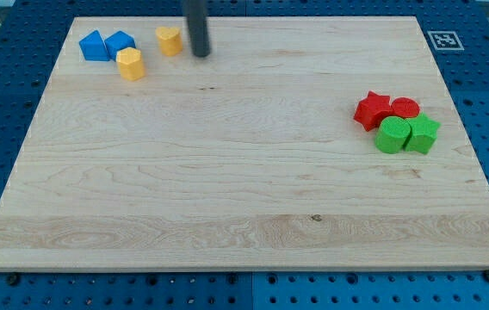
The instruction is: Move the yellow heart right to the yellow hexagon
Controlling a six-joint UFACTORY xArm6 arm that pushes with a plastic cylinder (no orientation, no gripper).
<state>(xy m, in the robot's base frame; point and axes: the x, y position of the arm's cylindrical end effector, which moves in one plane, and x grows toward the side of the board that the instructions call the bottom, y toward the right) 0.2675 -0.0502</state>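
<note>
Risk lay leftward: my tip (pixel 201 55), a bare rod without jaws, stood just right of the yellow heart (pixel 169 40). An off-centre shove could have spun it past the yellow hexagon (pixel 130 64) into the blue blocks (pixel 107 45).

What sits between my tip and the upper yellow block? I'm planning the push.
Nothing: the camera view shows bare board between my tip and the upper yellow block.

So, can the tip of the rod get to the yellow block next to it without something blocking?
Probably yes. My tip stands just to the view's right of the upper yellow block, with only bare board between them. The other yellow block and the two blue blocks lie beyond it, to the view's left.
</note>
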